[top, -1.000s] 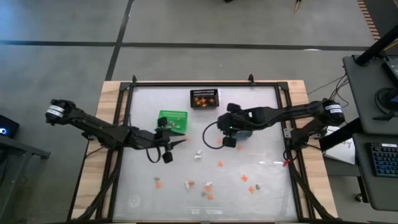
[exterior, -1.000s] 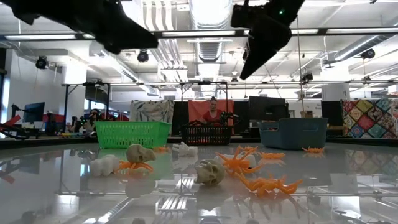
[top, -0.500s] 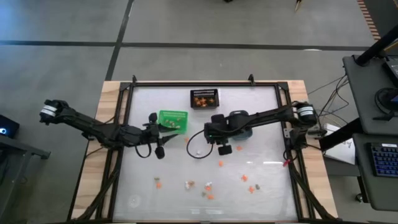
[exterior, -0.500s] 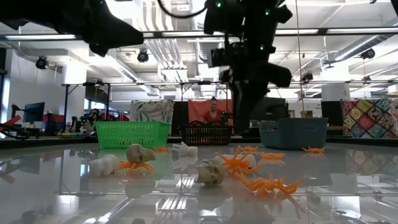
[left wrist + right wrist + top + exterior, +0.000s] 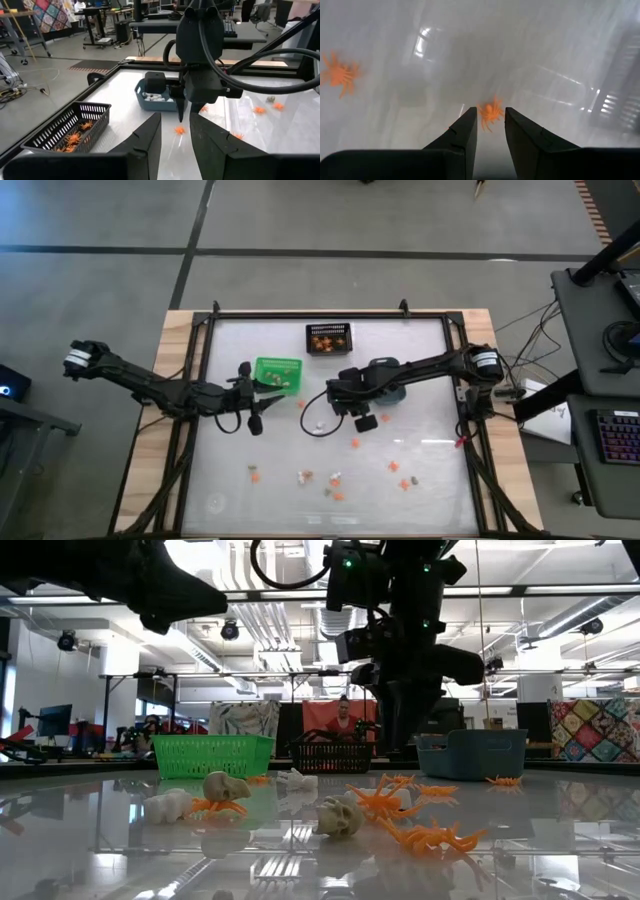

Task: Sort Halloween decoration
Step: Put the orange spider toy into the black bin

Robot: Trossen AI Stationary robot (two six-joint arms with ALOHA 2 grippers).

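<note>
The Halloween decoration lies scattered on the glass table: orange spiders (image 5: 385, 802), skulls (image 5: 340, 816) and white pieces (image 5: 168, 805). My right gripper (image 5: 490, 131) points down over the table's middle, open by a narrow gap. One orange spider (image 5: 490, 112) lies on the glass just beyond its fingertips, untouched. The left wrist view shows that gripper (image 5: 180, 116) hanging a little above this spider (image 5: 179, 130). My left gripper (image 5: 175, 132) is open and holds nothing. It is level, beside the green bin (image 5: 277, 372).
A black mesh bin (image 5: 328, 338) with orange spiders stands at the far middle. A blue-grey bin (image 5: 155, 96) with white pieces sits under my right arm. More trinkets lie toward the near edge (image 5: 335, 480). Another spider (image 5: 340, 75) lies to one side of the right gripper.
My right gripper has come down and toward the table's left, tipping from a slant to point nearly straight down, and has rolled; it now hangs over an orange spider. My left gripper has drawn back toward the table's left edge, beside the green bin.
</note>
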